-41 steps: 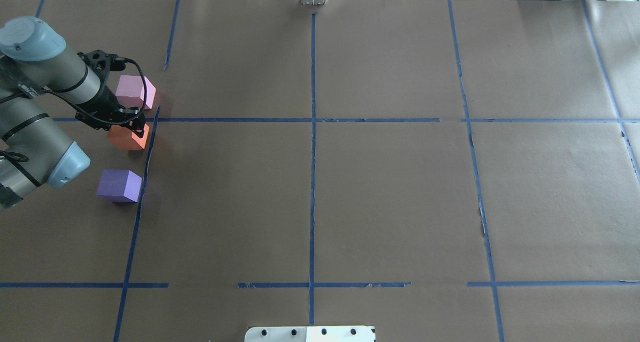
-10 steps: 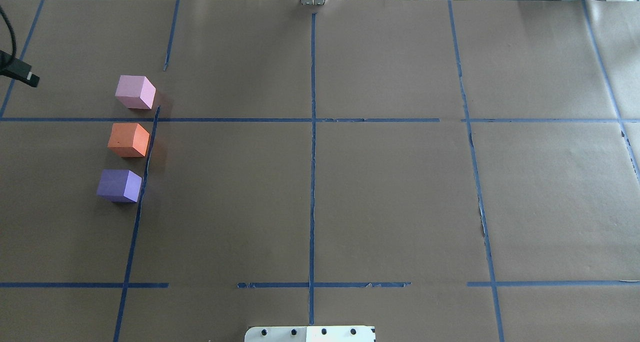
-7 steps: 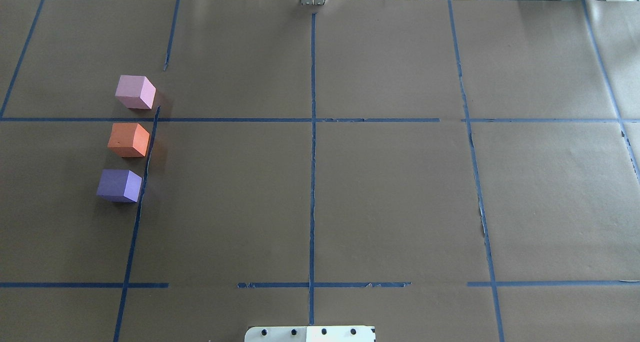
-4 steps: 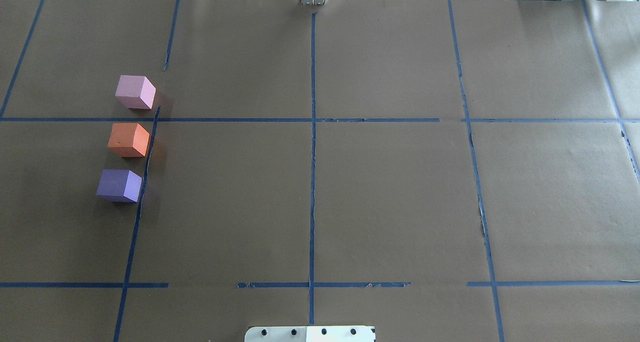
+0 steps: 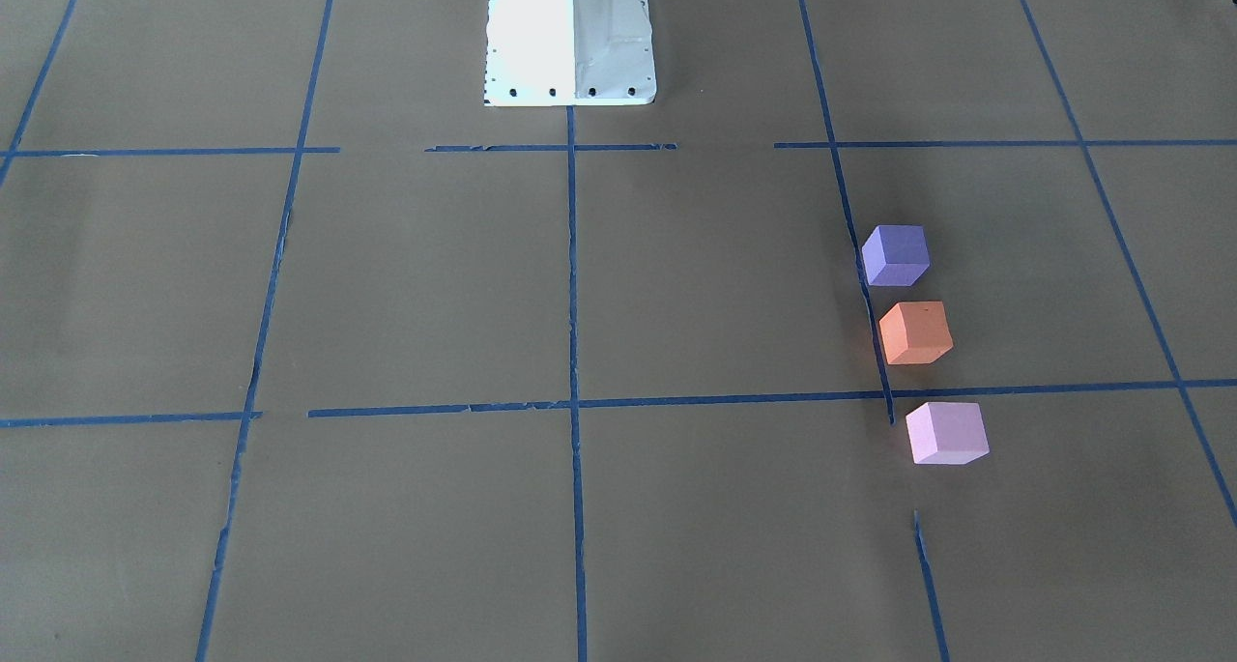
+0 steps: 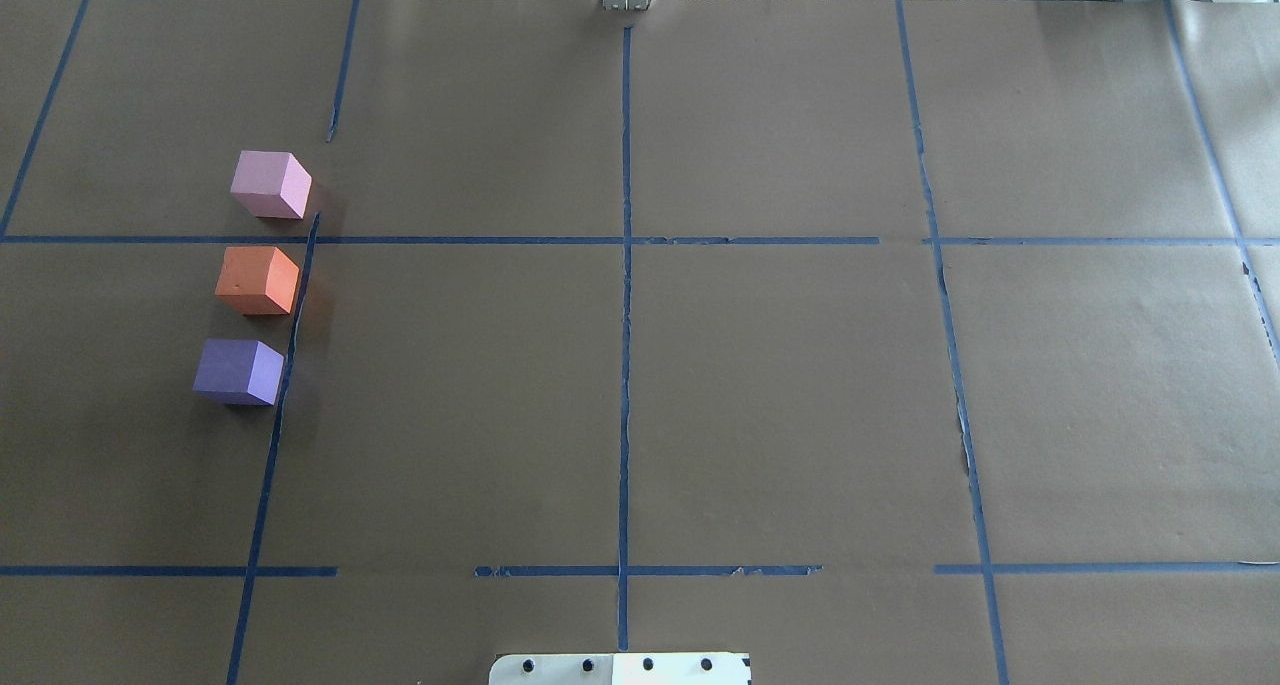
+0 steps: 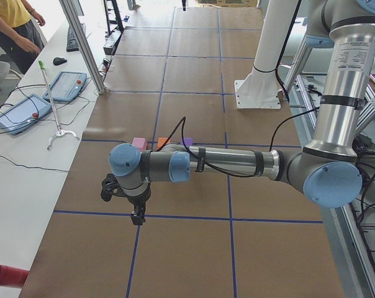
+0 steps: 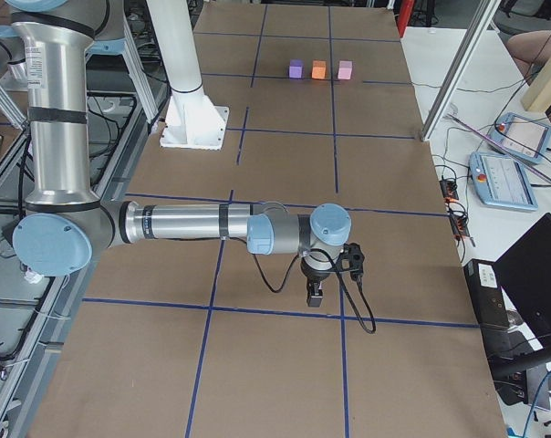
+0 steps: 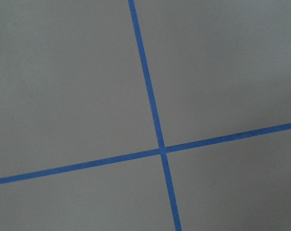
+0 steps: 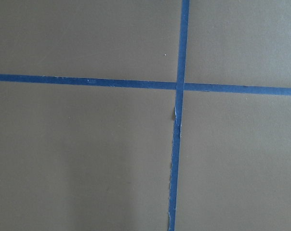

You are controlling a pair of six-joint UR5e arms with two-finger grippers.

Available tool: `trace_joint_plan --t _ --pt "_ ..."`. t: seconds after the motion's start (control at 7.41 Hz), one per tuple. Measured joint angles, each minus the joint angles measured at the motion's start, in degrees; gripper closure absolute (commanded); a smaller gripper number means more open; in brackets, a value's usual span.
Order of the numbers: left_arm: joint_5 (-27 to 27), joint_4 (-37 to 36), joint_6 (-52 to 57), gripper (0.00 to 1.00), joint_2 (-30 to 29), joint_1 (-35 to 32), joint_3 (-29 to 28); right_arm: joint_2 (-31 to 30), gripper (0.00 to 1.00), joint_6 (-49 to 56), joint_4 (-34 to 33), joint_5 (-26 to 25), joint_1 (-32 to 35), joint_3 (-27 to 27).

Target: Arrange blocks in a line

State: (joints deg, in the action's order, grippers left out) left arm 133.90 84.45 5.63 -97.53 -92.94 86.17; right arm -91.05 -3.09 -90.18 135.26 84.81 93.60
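Three cubes stand in a straight row beside a blue tape line on the table's left side: the pale pink block (image 6: 270,185) farthest from the robot, the orange block (image 6: 257,280) in the middle, the violet-blue block (image 6: 238,372) nearest. Small gaps separate them. They also show in the front view: pink (image 5: 946,433), orange (image 5: 915,332), violet-blue (image 5: 895,255). My left gripper (image 7: 138,217) hangs over a tape crossing, well away from the blocks. My right gripper (image 8: 316,297) hangs over a crossing at the table's other end. I cannot tell whether either is open or shut.
The white robot base plate (image 6: 620,668) sits at the table's near middle edge. Blue tape lines form a grid on the brown paper. A side table with tablets (image 7: 17,113) and a person (image 7: 13,25) stands beyond the far edge.
The left arm, whose gripper was at the orange block, has drawn back out of the overhead view to the left. The orange block has moved slightly toward the violet-blue one; the other two have not moved.
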Motion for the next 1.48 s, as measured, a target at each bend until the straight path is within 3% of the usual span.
trace_joint_plan --t 0.27,0.67,1.48 --pt "0.37 -0.02 -0.6 0.0 0.0 -0.33 0.11 0.0 0.0 -0.01 -0.06 0.0 0.0 0.0" --pt "0.27 1.64 -9.88 0.0 -0.29 -0.29 -0.06 0.0 0.0 0.01 -0.01 0.0 0.0 0.0" --pt "0.1 6.35 -11.08 0.0 0.48 -0.31 0.41 0.0 0.0 0.02 -0.02 0.0 0.0 0.0"
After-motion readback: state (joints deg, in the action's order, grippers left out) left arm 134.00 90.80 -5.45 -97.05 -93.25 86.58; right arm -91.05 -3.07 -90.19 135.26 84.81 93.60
